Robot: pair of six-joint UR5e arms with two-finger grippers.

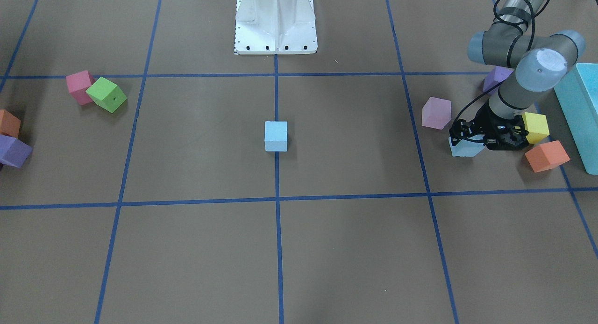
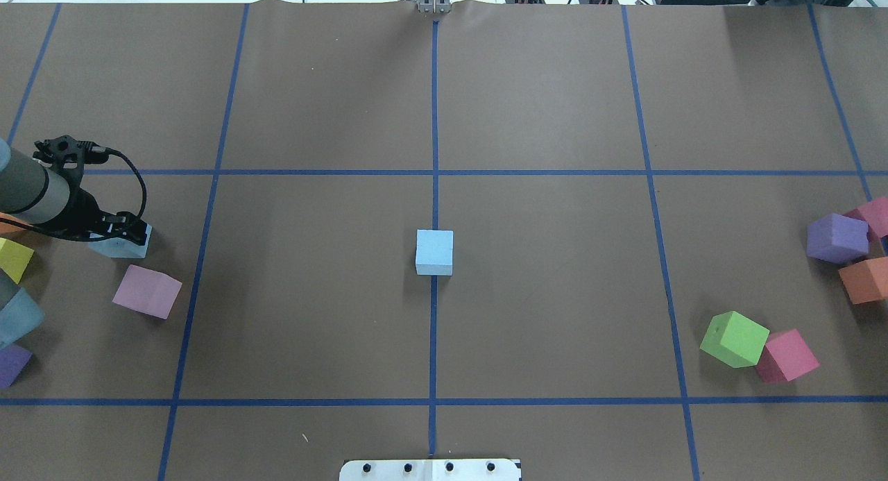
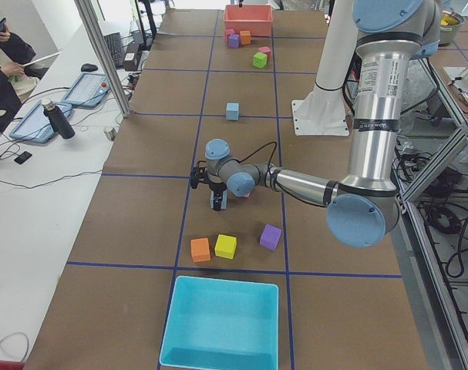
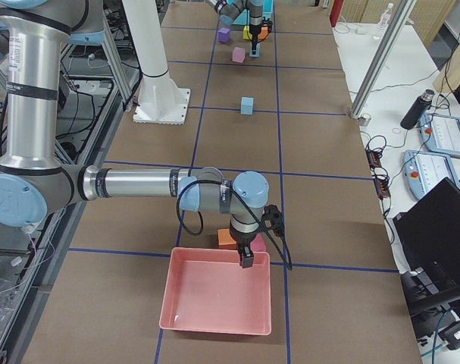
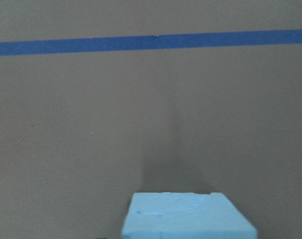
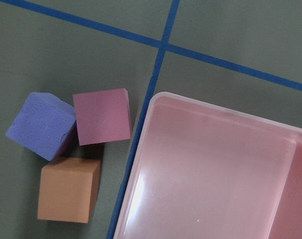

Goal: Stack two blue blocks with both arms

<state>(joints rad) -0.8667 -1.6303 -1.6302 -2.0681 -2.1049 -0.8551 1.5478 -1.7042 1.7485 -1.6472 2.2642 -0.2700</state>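
Green cube [image 2: 734, 339] beside pink cube [image 2: 786, 356]; turquoise box [image 3: 220, 322]; pink tray [image 4: 218, 299]

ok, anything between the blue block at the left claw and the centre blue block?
Nothing visible on the line from that block to the centre block. Pale pink cube sits close beside the start, robot side.

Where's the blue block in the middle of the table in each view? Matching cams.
Front-facing: centre blue block mid-frame, on the centre tape line.
Overhead: mid-frame, on the same line.
Exterior left: upper middle.
Exterior right: upper middle.
Left wrist: not in it; that is the other blue block.
Right wrist: not in it.
Landmark: white base mount, straight along the line from the block.
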